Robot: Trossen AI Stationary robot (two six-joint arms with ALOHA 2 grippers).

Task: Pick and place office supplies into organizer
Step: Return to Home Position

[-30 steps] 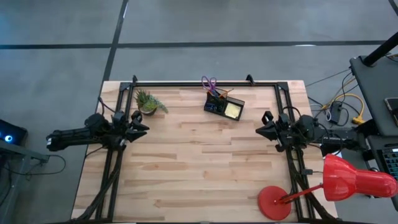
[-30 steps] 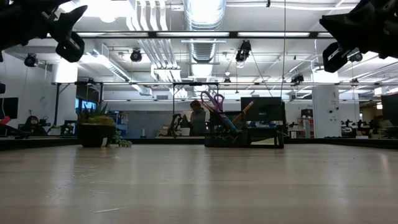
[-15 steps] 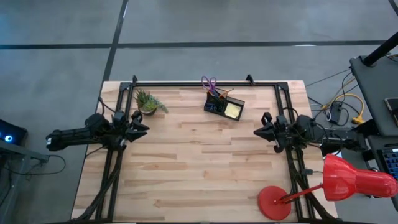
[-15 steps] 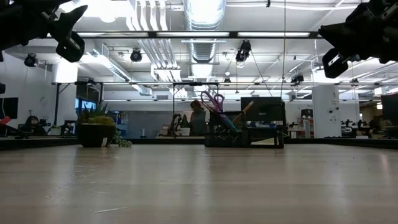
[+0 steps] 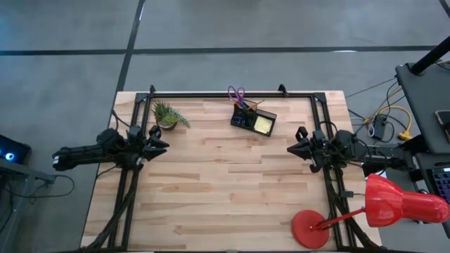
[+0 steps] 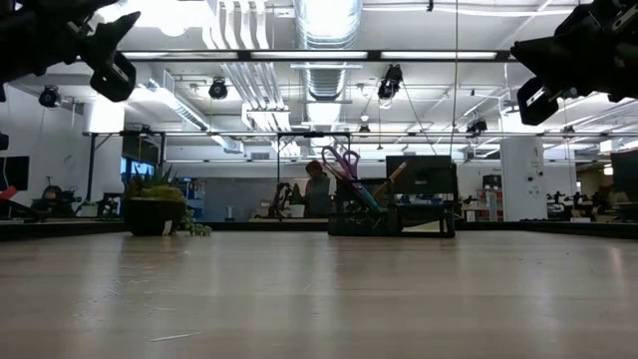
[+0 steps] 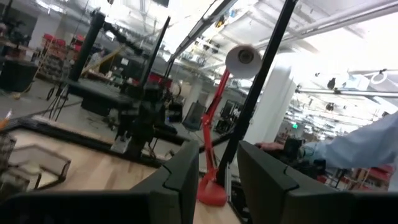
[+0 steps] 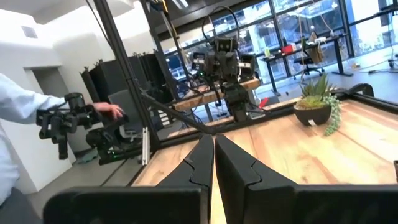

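The black organizer (image 5: 252, 119) stands at the table's far middle. In it are the purple-handled scissors (image 5: 237, 93), upright in the back section, an orange pencil (image 5: 254, 105) and the yellow sticky-note pad (image 5: 264, 125). The organizer also shows in the low view (image 6: 389, 214). My left gripper (image 5: 160, 140) hovers at the table's left edge, open and empty, with a gap between its fingers in the left wrist view (image 7: 217, 168). My right gripper (image 5: 294, 147) hovers at the right edge, shut and empty, as the right wrist view (image 8: 213, 155) shows.
A small green potted plant (image 5: 167, 116) stands at the far left. A red desk lamp (image 5: 380, 207) stands at the near right corner. A black frame (image 5: 232, 93) runs along the far edge and both sides. A person's arm (image 8: 18, 106) shows beyond the table.
My right gripper has dipped slightly. Nothing else has moved.
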